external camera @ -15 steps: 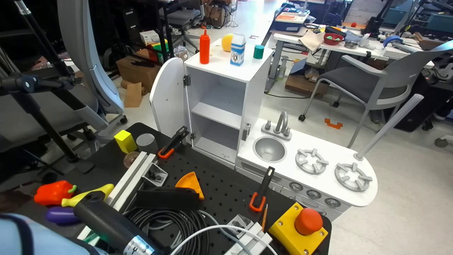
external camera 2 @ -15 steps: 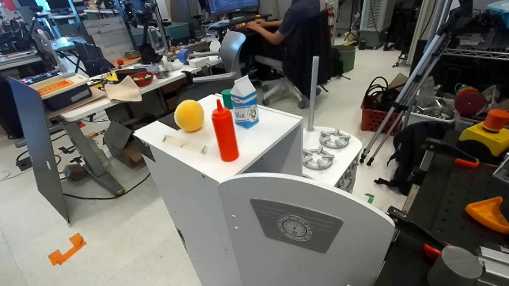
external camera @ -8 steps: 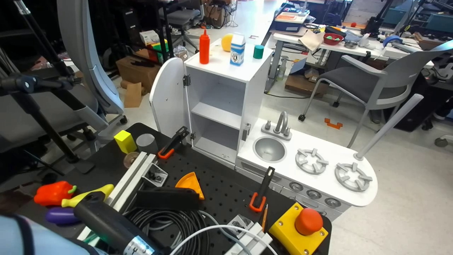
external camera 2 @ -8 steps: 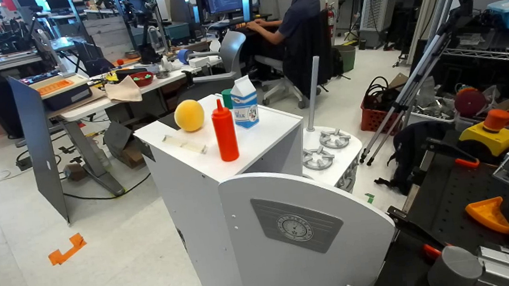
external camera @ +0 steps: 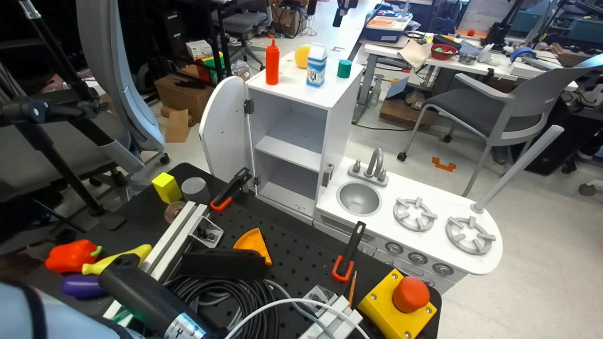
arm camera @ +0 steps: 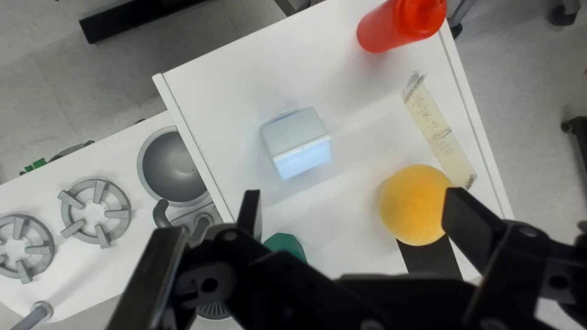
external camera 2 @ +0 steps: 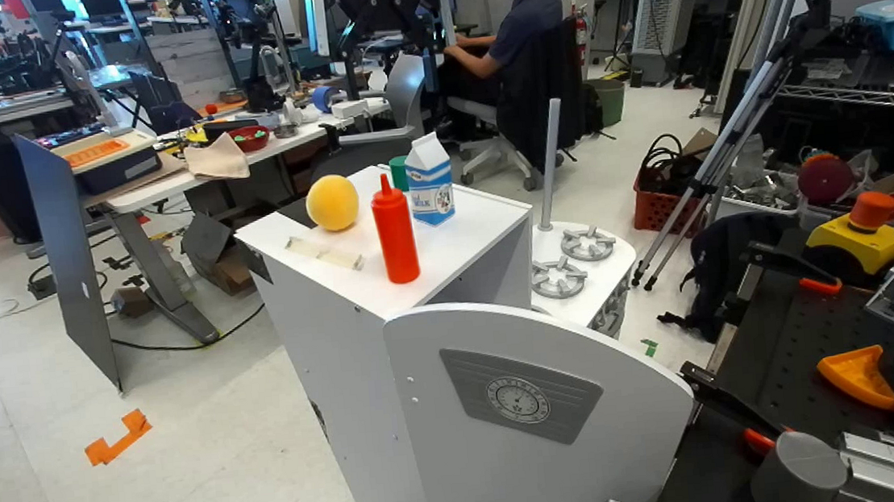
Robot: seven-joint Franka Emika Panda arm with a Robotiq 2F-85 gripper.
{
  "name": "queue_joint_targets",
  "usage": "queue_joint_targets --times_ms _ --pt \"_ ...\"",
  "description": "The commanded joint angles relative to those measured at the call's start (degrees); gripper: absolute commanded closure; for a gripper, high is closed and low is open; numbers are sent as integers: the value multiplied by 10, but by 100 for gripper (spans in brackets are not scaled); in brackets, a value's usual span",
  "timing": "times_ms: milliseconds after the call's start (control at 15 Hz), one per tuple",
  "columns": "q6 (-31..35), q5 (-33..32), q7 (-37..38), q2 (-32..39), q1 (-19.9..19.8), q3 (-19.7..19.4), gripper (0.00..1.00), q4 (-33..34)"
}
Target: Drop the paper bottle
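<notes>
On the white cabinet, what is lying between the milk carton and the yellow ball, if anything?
No object: the wrist view shows only the cabinet top between the milk carton and the yellow ball. The red bottle stands aside from that stretch.

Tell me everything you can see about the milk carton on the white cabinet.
The milk carton has a peaked white top that looks closed, above blue-and-white sides with MILK lettering and a small picture. Whether it is paper or plastic, I can't tell. It stands upright on the cabinet top, clear of the red bottle, yellow ball and green container. Only that surface seems to touch it; the open gripper does not.
</notes>
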Motion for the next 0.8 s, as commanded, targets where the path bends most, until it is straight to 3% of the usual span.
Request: queue_joint_targets --times_ms 0,733 --pt "-50 17 17 43 12 -15 0 66" --pt "-113 18 70 128 18 -27 0 122"
